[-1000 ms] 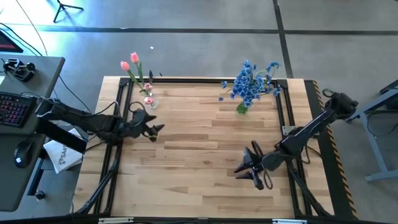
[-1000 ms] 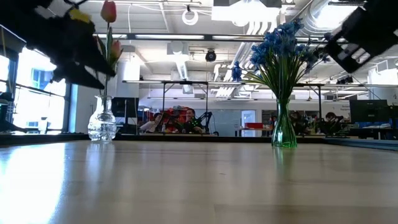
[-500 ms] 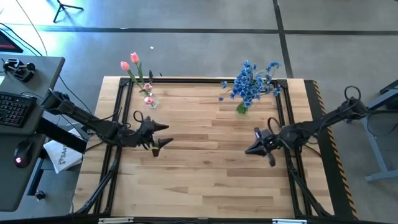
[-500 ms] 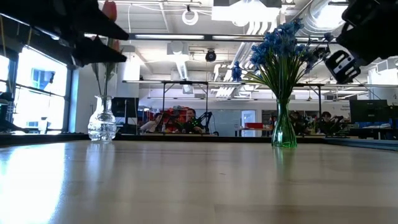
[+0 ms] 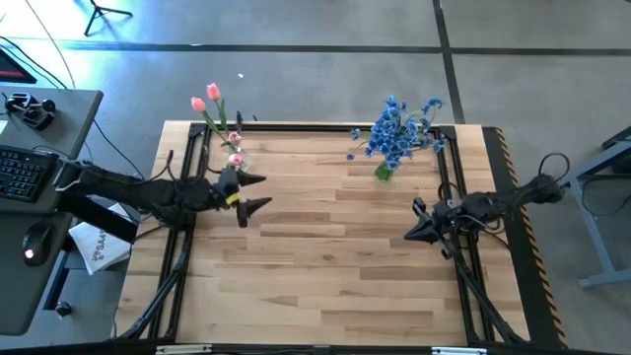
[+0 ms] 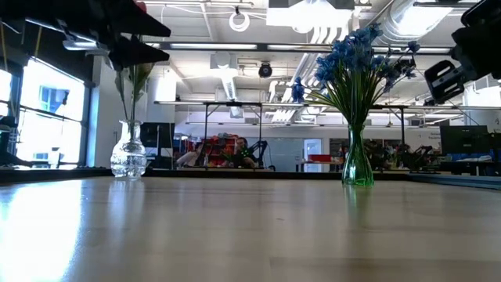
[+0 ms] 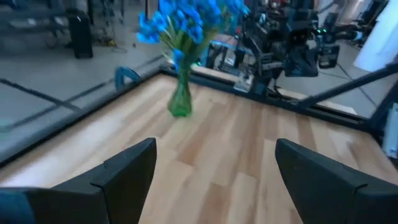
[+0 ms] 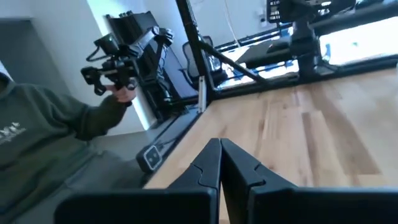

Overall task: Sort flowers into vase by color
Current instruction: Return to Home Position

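Note:
Four pink flowers (image 5: 207, 97) stand with their stems in a clear glass vase (image 6: 127, 157) at the table's far left. A bunch of blue blossom sprays (image 5: 397, 128) stands in a green glass vase (image 6: 358, 161) at the far right, which also shows in the left wrist view as green vase (image 7: 180, 99). Both vases rest on their bases. My left gripper (image 5: 256, 192) is open and hovers just near of the clear vase, pointing right. My right gripper (image 5: 412, 229) is shut and empty, near of the green vase. No flower lies on the table.
Black rails (image 5: 454, 177) frame the wooden table top (image 5: 325, 256). A desk with keyboard (image 5: 20, 173) and mouse stands left of the table. A person in a green hoodie (image 8: 37, 130) holding a hand-held device shows beyond the table edge in the right wrist view.
My right gripper has moved from near the table's near edge toward the far and right edges, ending near of the green vase. My left gripper dipped a little toward the near edge, then came back toward the clear vase and rose. The vases and flowers stayed put.

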Controlling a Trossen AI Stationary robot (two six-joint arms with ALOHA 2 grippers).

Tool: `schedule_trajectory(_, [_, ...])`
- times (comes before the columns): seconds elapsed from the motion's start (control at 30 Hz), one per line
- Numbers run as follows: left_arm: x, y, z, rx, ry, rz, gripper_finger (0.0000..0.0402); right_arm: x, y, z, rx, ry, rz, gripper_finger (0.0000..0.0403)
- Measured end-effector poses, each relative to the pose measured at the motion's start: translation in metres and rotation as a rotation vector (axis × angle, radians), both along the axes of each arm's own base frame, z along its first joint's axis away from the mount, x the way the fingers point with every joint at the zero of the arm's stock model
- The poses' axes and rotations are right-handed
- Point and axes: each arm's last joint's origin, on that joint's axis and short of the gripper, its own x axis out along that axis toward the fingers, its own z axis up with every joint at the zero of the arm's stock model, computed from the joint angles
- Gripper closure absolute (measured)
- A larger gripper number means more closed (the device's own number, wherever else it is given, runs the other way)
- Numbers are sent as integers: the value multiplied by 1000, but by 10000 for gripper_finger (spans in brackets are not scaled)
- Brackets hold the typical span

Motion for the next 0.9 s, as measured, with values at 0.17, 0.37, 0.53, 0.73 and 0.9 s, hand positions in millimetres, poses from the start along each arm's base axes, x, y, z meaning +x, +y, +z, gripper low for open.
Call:
schedule_trajectory(0.17, [-16, 8, -9, 29, -29, 17, 87, -4, -4, 2, -43, -33, -25, 402])
schedule_trajectory(0.37, [-41, 11, -32, 37, -116, -91, 87, -3, -7, 1, -39, -10, -38, 403])
schedule_trajectory(0.53, [-60, 11, -37, 57, -245, -224, 87, -3, -7, 1, -59, -25, -13, 403])
schedule_trajectory(0.73, [-77, 12, -44, 78, -321, -248, 87, -5, -5, 4, -95, -25, 73, 403])
schedule_trajectory(0.9, [-76, 12, -50, 86, -279, -253, 87, -9, -9, 10, -107, 44, 30, 403])
